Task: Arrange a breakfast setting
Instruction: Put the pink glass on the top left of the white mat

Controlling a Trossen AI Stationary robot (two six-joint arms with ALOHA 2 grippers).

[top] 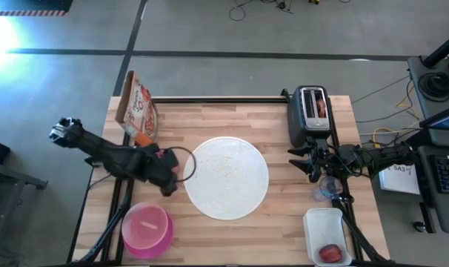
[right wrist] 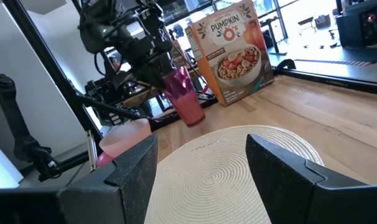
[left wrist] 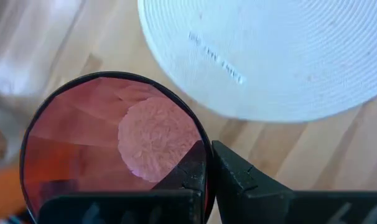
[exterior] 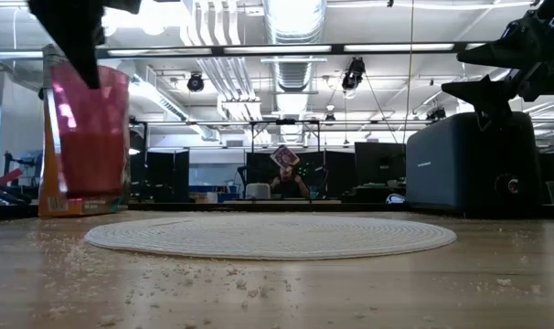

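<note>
wooden tabletop with the big white plate in the middle. left gripper has its jaws pinched on the pink tumbler's rim, upright, just off the plate's left edge. right gripper hangs wide by the toaster, farther off.

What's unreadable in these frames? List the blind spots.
- Pink translucent tumbler: the left gripper, shut on its rim, covers its near edge in the left wrist view.
- Red item in the white rectangular tub: too small to identify in the high view.
- Black-and-silver toaster: slots unseen from the low view's level angle.
- Cereal box: its back is hidden from the right wrist view.
</note>
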